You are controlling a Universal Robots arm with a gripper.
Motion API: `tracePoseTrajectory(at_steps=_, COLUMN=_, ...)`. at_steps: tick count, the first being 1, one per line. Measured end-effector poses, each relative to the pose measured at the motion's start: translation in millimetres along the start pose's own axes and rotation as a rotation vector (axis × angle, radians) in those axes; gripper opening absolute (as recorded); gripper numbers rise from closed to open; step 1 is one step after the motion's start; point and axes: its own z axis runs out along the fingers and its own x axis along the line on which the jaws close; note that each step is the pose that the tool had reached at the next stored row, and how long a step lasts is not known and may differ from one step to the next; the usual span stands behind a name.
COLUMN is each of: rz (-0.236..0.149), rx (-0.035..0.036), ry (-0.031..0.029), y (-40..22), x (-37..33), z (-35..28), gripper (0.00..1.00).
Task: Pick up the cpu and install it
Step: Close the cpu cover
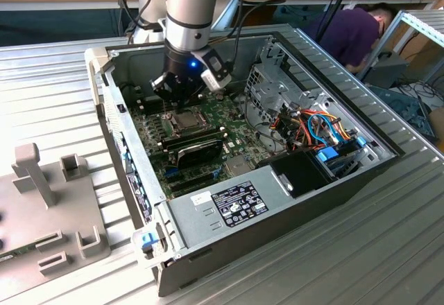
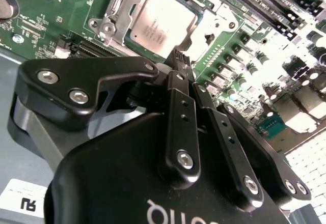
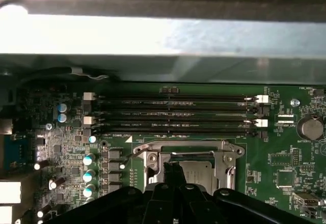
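Note:
The cpu (image 2: 160,23) is a silvery square chip lying flat in the socket on the green motherboard (image 2: 46,15), with the shiny metal socket frame (image 2: 114,10) around it. It also appears in the exterior view as the cpu (image 1: 186,120) and in the first wrist view as the cpu (image 3: 199,172). My gripper (image 1: 182,99) hangs just above the socket inside the open computer case. In both wrist views its black fingers (image 2: 179,66) are pressed together with nothing between them, and the gripper (image 3: 173,169) tips stand over the chip's edge, apart from it.
Black memory slots (image 3: 173,113) run beside the socket. A black heatsink (image 1: 198,151), a metal drive cage (image 1: 274,86), bundled cables (image 1: 316,128) and the power supply (image 1: 232,204) crowd the case. A grey fixture (image 1: 41,208) sits at the exterior view's left. A person (image 1: 354,31) bends at the back.

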Motion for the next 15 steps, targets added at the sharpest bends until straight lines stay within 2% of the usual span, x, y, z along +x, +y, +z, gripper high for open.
tracePoseTrajectory(at_steps=6, rz=-0.016, rx=0.0029, ry=0.0027, y=-8.3, x=3.2, z=1.3, gripper=0.11)
tracePoseTrajectory(at_steps=9, rz=-0.021, rx=0.0064, ry=0.0046, y=-9.0, x=3.6, z=2.2, gripper=0.11)
tracePoseTrajectory(at_steps=15, rz=-0.022, rx=0.0065, ry=0.0045, y=-9.0, x=3.6, z=4.0, gripper=0.11)
